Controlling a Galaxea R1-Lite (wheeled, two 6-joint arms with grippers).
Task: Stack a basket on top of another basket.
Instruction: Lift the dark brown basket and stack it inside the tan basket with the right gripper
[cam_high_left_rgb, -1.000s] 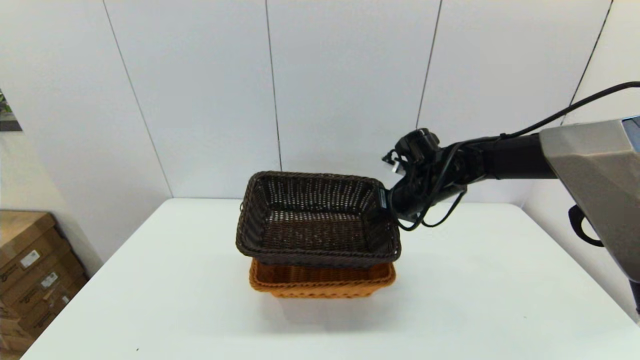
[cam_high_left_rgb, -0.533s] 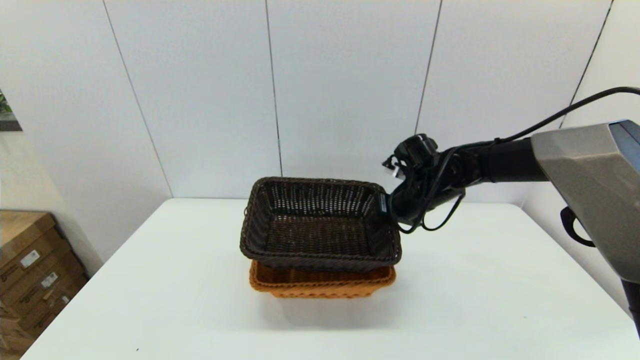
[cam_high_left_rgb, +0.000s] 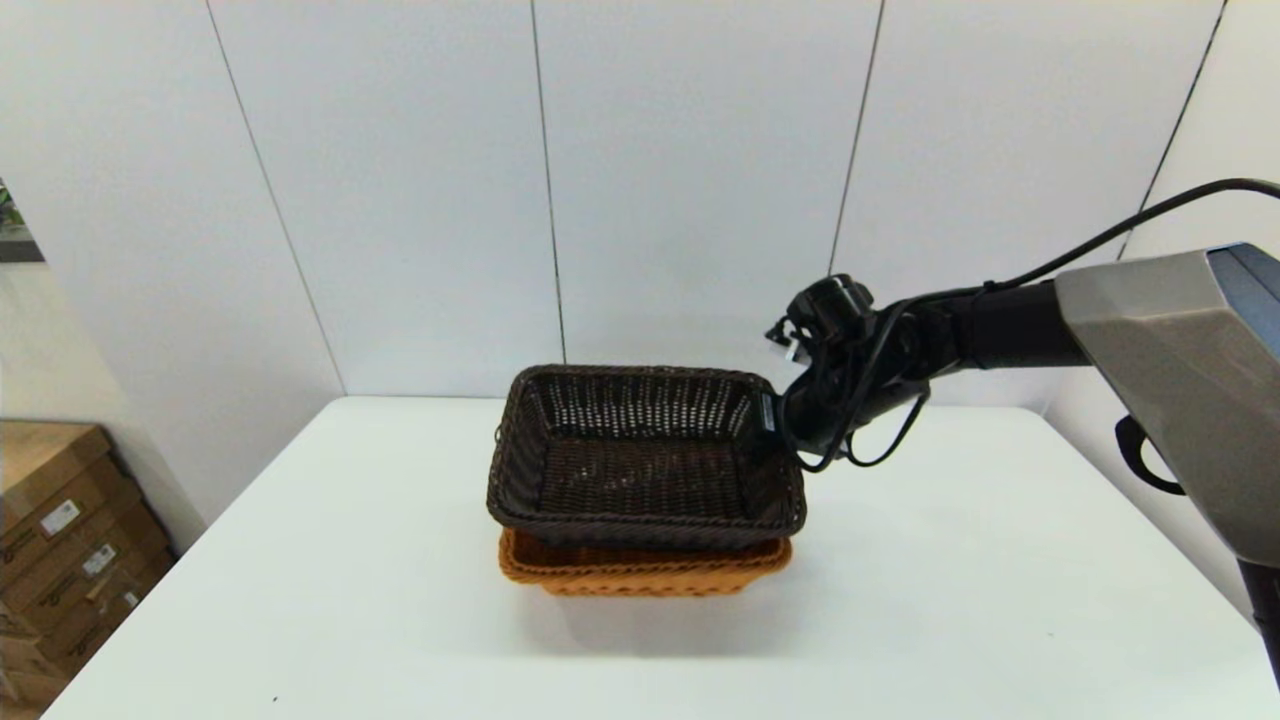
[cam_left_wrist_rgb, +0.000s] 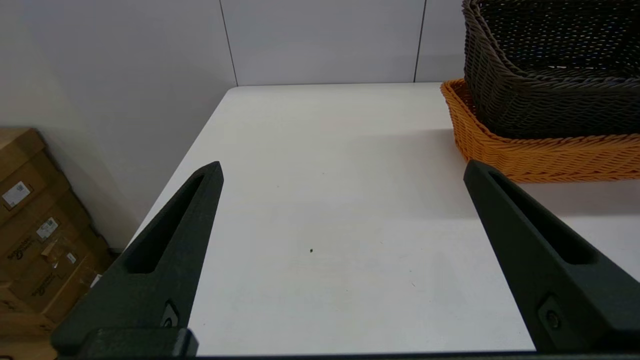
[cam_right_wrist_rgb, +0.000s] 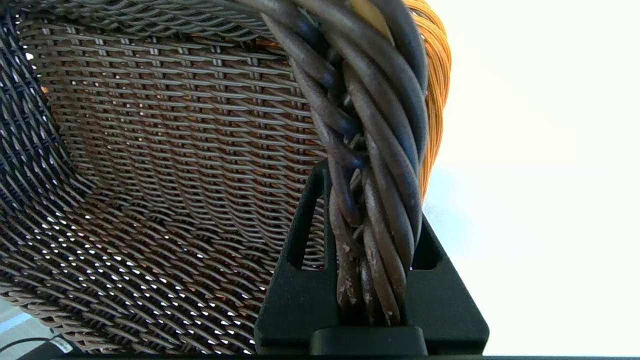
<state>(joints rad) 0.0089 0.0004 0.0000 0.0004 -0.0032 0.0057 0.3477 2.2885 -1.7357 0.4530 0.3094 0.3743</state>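
The right wrist view shows the right gripper (cam_right_wrist_rgb: 372, 235) clamping the dark brown basket's (cam_high_left_rgb: 640, 460) braided rim above the orange basket (cam_high_left_rgb: 640, 575); the left gripper (cam_left_wrist_rgb: 342, 175) gapes.

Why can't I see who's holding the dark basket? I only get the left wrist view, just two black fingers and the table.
Observer: Those fingers are the left gripper, open over the bare table. The right gripper holds the dark basket from its right side.
Operator: Is it holding tight?
Observer: Yes. In the right wrist view its fingers pinch the braided rim between them.
Operator: Is it inside the orange basket yet?
Observer: From the head view, the dark basket sits over the orange basket, whose near rim peeks out below. I cannot tell if it has settled fully.
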